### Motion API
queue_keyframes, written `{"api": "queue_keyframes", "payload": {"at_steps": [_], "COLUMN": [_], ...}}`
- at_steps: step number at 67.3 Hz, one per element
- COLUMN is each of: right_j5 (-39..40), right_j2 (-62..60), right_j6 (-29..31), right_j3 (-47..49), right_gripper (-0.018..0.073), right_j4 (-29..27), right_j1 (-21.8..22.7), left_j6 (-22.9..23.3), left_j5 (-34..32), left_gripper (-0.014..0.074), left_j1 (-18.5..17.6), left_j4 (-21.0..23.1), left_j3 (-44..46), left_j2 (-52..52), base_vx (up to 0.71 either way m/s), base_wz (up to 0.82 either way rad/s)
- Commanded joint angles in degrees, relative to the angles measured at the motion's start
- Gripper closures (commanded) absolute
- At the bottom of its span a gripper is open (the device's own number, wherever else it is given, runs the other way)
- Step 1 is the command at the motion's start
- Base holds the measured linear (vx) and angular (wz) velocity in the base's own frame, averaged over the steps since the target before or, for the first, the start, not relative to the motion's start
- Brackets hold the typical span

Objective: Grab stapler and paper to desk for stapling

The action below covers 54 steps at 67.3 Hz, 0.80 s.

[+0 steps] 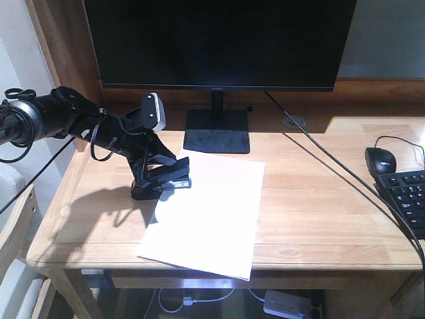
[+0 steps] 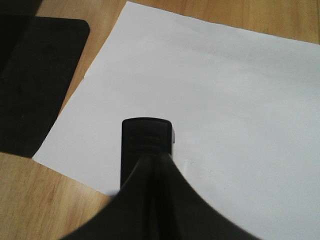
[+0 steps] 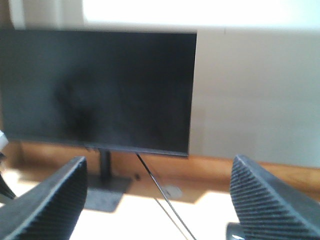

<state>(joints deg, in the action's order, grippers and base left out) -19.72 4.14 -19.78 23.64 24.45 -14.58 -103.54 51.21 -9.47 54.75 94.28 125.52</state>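
At the left edge of the white rectangular paper sheets (image 1: pixel 207 212), the black left gripper (image 1: pixel 154 174) is seen closed around the black hand-sized stapler (image 1: pixel 171 179), whose nose is laid over the paper's far-left margin on the light wooden desk (image 1: pixel 319 219). From the left wrist view the stapler's front end (image 2: pixel 147 142) is shown resting on the sheet. The right gripper (image 3: pixel 157 200) is held wide apart with nothing between its ribbed fingers (image 3: pixel 265 200), facing the black flat monitor (image 3: pixel 97 90).

Risks judged: the loose stack may be dragged or skewed if the stapler is pushed sideways, since no hold is applied to the paper. The stack's front corner overhangs the desk edge, so a slide off is possible.
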Motion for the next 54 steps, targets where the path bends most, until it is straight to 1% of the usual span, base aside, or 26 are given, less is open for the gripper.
{"api": "queue_keyframes", "payload": {"at_steps": [1,7,18,54], "right_j5": [2.6,0.9,-1.7,-1.7], "right_j2": [-2.8,-5.0,-5.3,-5.3], "right_j6": [0.4,0.4,0.4,0.4], "right_j3": [-0.9,-3.0,-4.2,-4.2], "right_gripper": [0.0000,0.0000,0.0000,0.0000], "right_j4": [-0.2,-0.2,-0.2,-0.2], "right_j1": [0.3,0.3,0.3,0.3], "left_j6": [0.5,0.5,0.5,0.5], "left_j5": [0.7,0.7,0.7,0.6], "left_gripper": [0.0603,0.0603,0.0603,0.0603], "left_j1": [-0.2,-0.2,-0.2,-0.2], "left_j4": [3.1,3.1,3.1,3.2], "left_j3": [1.6,1.6,1.6,1.6], "left_j2": [-3.8,-3.8,-3.8,-3.8], "base_vx": [0.00,0.00,0.00,0.00], "base_wz": [0.00,0.00,0.00,0.00]}}
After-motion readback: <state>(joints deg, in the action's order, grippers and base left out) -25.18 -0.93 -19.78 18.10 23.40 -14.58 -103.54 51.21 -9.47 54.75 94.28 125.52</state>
